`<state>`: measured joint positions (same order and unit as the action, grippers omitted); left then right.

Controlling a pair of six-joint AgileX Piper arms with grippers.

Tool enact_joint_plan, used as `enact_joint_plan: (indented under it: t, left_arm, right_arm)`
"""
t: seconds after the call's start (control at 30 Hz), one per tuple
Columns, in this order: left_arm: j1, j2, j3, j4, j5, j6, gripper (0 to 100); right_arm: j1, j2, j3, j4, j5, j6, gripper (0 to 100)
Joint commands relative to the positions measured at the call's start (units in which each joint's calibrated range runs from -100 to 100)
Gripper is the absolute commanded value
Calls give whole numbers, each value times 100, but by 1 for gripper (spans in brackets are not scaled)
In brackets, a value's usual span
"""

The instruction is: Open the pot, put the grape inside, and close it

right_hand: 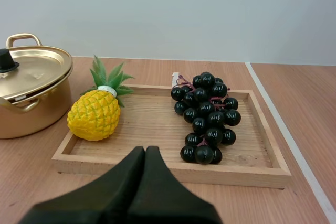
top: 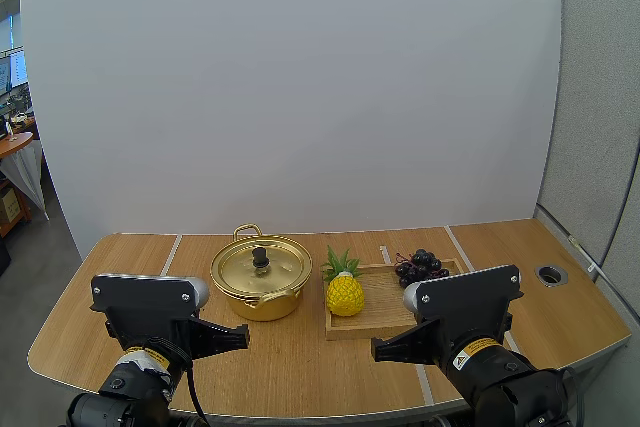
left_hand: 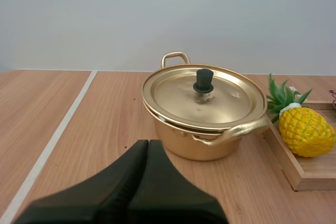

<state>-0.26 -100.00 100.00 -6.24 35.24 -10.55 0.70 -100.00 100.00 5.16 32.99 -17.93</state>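
Both arms' black jaws sat closed, parked.
Round gold lidded pot point(top: 261, 279) stood unopened at nine o'clock of dark grape bunch point(top: 420, 267).

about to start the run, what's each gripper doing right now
Left gripper: shut, holding nothing.
Right gripper: shut, holding nothing.

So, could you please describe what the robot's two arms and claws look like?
Both arms are black, each carrying a flat rectangular black plate with silver screws, a rounded grey cap beside it, and a yellow-and-white warning label. The left claw and right claw are matte black fingers tapering to a wedge.
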Motion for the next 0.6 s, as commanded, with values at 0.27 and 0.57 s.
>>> enact_joint_plan:
  t: [0.27,0.57]
  left_arm:
    - [3,0,0,-34,-571,345,0]
    - [3,0,0,-40,-571,340,0]
  right_arm:
    - [104,0,0,-98,-186,-30,0]
    - [104,0,0,-80,-186,-30,0]
